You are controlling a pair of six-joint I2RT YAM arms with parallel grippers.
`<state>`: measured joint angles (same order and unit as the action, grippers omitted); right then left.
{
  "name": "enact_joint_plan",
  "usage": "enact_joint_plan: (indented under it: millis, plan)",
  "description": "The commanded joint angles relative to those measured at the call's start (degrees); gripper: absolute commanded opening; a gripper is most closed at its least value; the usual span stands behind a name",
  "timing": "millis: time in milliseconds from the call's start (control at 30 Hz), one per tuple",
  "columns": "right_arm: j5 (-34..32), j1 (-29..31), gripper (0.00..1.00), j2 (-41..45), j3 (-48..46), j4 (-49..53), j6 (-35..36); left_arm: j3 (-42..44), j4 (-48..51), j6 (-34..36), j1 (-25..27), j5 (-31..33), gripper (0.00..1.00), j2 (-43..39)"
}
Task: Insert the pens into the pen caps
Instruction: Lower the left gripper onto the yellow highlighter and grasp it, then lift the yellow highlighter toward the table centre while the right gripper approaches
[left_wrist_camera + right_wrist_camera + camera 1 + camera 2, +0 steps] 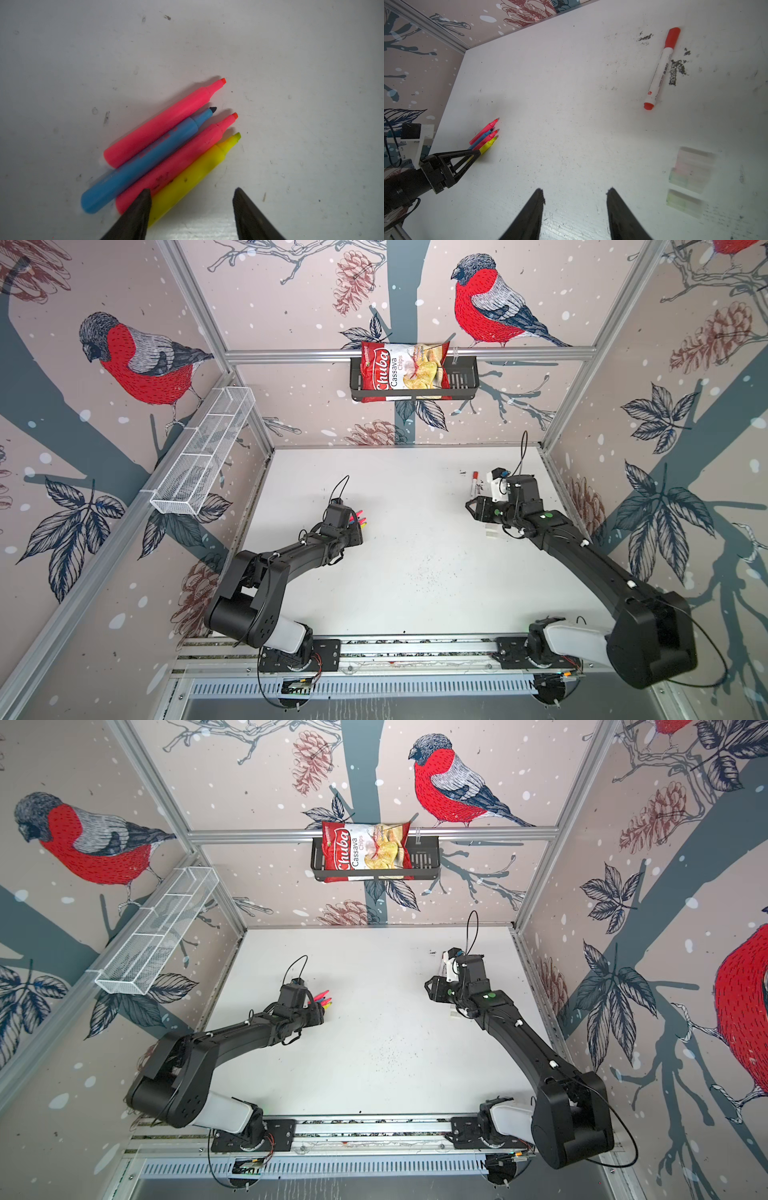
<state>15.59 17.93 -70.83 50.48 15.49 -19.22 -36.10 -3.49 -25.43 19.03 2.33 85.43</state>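
Several uncapped pens lie side by side on the white table: pink (162, 122), blue (141, 160), a second pink (176, 164) and yellow (193, 172). My left gripper (192, 190) is open just over their rear ends, with one finger above the second pink pen and the yellow pen's tail between the jaws. The pens (360, 519) show beside that gripper in both top views. A white-barrelled marker (661, 68) with a red cap lies far right. Translucent pen caps (693, 170) lie near it, beside my open, empty right gripper (575, 189).
A chips bag sits in a black basket (461, 381) on the back wall. A white mesh basket (203, 452) hangs on the left wall. Dark smudges (677, 71) mark the table beside the white marker. The arm bases stand on a rail (415, 649) at the front edge.
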Motion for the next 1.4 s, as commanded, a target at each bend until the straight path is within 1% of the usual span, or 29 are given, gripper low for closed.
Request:
enact_joint_plan:
  millis: [0, 233, 467, 667, 833, 967, 1033, 1100, 1200, 1367]
  plan:
    - [0.1, 0.0, 0.51, 1.2, -0.3, -1.4, 1.1, -0.6, 0.6, 1.6, 0.0, -2.0, 0.63, 0.5]
    - [0.0, -0.2, 0.51, 1.7, -0.2, -1.6, 0.9, 0.0, 0.8, 2.0, 1.0, -3.6, 0.59, 0.9]
    - [0.1, -0.2, 0.51, 1.9, -0.5, -1.7, 0.7, -0.3, 2.4, 2.9, 3.9, -1.7, 0.58, 1.6]
    - [0.1, -0.2, 0.51, 2.6, -0.8, -1.6, 0.7, -2.1, 4.4, 4.1, 6.2, -0.9, 0.57, 4.4]
    - [-0.1, -0.3, 0.51, 3.2, -0.9, -1.6, 0.6, -3.7, 6.4, 5.1, 8.5, -0.2, 0.50, 6.4]
    - [-0.2, -0.6, 0.52, 3.6, -1.0, -1.5, 0.6, -3.8, 7.4, 5.9, 9.2, -1.1, 0.35, 7.0]
    - [-0.3, -0.7, 0.52, 3.8, -1.0, -1.5, 0.5, -3.6, 7.5, 6.1, 9.4, -1.6, 0.29, 6.7]
    - [-0.2, -0.8, 0.52, 3.9, -1.2, -1.5, 0.4, -3.1, 7.1, 6.2, 9.5, -2.5, 0.24, 6.1]
    - [0.2, -0.9, 0.52, 4.0, -1.4, -1.9, 0.2, -2.1, 5.3, 6.2, 9.4, -5.0, 0.21, 4.4]
    - [3.3, -0.7, 0.52, 3.8, -2.4, -3.1, 0.0, 1.6, -3.3, 5.4, 9.6, -14.0, 0.21, -2.0]
